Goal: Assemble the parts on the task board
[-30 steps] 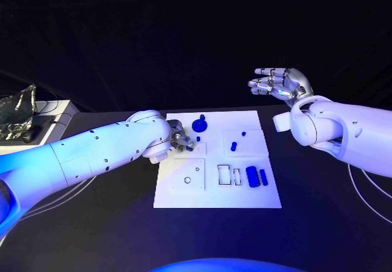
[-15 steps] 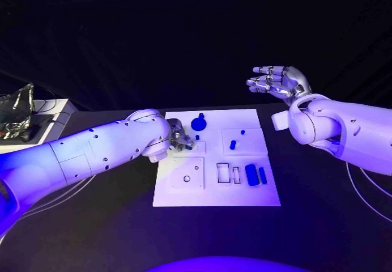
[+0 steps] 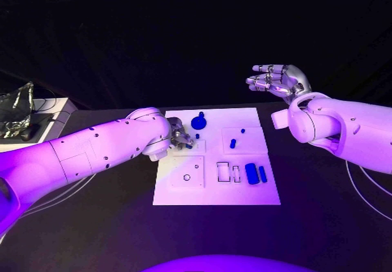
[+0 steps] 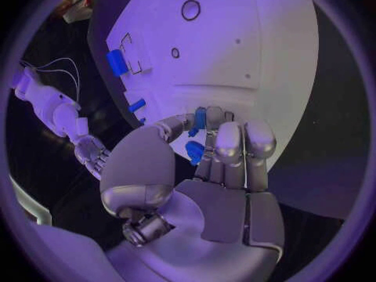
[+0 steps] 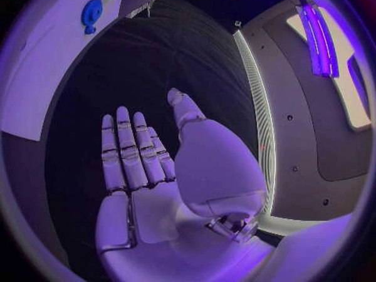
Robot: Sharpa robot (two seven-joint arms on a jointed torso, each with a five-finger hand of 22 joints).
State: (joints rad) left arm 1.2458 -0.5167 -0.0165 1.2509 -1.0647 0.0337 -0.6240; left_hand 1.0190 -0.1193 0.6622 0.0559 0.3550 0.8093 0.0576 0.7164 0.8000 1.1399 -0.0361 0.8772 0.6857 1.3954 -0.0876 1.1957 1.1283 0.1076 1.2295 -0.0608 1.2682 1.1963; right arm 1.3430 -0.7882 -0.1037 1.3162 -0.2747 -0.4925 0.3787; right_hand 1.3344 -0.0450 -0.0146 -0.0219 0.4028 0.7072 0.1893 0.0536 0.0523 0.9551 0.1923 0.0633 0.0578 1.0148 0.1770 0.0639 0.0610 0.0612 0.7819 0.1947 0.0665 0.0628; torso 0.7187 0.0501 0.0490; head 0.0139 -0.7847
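At the task board's (image 3: 216, 195) left edge, the left hand (image 3: 178, 139) pinches a small blue part (image 4: 195, 150) in curled fingers. Other blue parts (image 3: 252, 173) lie near the board's right edge. Beyond its far right corner, the right hand (image 3: 279, 82) hovers with fingers spread, holding nothing.

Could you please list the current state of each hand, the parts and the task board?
left hand: over the task board, fingers curled around a small blue part
right hand: raised beyond the board, holding nothing, fingers apart
task board: flat on the table
large blue part: lying on the board
round blue part: resting on the board's far side
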